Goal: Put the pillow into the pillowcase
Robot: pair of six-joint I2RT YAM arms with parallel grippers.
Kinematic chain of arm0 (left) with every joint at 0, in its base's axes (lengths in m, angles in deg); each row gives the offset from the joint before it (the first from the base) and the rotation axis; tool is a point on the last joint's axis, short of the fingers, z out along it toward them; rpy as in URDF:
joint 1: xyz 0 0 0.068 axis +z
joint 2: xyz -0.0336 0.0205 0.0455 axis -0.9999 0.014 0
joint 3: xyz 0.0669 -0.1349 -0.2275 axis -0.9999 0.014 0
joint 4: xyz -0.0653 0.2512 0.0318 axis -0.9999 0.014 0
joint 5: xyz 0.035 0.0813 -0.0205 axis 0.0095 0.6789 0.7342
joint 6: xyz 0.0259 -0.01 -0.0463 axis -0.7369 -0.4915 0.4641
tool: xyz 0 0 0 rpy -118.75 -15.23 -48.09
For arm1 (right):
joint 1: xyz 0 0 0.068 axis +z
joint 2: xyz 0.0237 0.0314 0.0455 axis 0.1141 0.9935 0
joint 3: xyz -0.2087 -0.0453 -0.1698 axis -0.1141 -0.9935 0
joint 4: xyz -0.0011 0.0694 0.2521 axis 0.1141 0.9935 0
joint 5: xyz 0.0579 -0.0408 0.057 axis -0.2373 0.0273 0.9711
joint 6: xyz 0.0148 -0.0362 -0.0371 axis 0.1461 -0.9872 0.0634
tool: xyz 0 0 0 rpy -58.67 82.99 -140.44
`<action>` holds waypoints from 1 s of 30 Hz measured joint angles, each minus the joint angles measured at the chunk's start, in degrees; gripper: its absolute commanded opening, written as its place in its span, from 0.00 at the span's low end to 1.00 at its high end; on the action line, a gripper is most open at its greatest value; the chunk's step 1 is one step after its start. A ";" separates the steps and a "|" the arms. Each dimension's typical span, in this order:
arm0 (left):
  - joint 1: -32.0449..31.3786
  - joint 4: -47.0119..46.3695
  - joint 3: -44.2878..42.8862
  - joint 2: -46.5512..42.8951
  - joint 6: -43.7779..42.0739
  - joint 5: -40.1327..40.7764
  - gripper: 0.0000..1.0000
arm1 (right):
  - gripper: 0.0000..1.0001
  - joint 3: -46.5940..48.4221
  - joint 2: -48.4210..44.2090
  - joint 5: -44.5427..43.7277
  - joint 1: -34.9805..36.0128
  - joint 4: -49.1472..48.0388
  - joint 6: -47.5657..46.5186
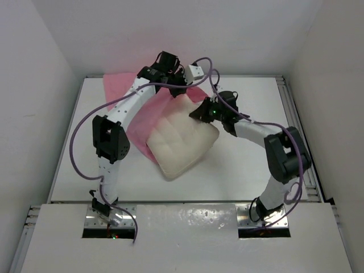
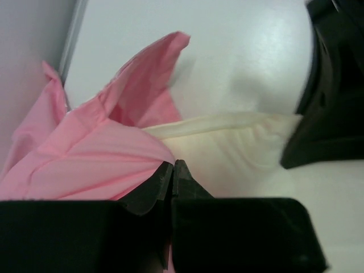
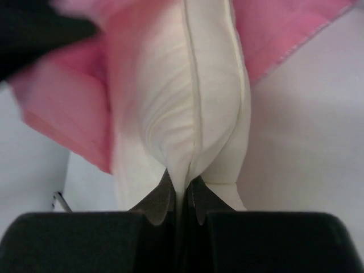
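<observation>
The cream pillow (image 1: 182,142) lies mid-table with its quilted face up and its far end on the pink pillowcase (image 1: 120,84). The pillowcase spreads under it toward the back left corner. My left gripper (image 1: 180,90) is at the pillow's far edge. In the left wrist view it (image 2: 172,168) is shut, with the pillowcase (image 2: 96,159) pinched at its tips and bunched to the left, beside the pillow (image 2: 227,142). My right gripper (image 1: 200,112) is at the pillow's far right corner. In the right wrist view it (image 3: 183,183) is shut on the pillow's seamed edge (image 3: 190,85), with the pillowcase (image 3: 74,108) around it.
The white table (image 1: 250,165) is boxed in by white walls at the back and both sides. A metal rail (image 1: 296,114) runs along its right edge. My right gripper's black body (image 2: 333,96) fills the right of the left wrist view.
</observation>
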 measured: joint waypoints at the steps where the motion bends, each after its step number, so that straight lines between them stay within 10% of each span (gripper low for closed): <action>1: -0.09 2.36 0.02 -1.16 -1.42 -1.79 0.00 | 0.00 -0.92 -2.16 -0.83 0.42 -1.18 0.48; 21: 0.63 1.22 1.07 -7.85 6.23 -10.75 0.00 | 0.00 -18.60 -17.38 -5.27 7.45 -14.60 -1.11; 30: -4.59 16.70 1.77 -6.93 -9.25 -24.61 0.00 | 0.00 -17.90 -19.19 -7.02 9.03 -16.09 -4.57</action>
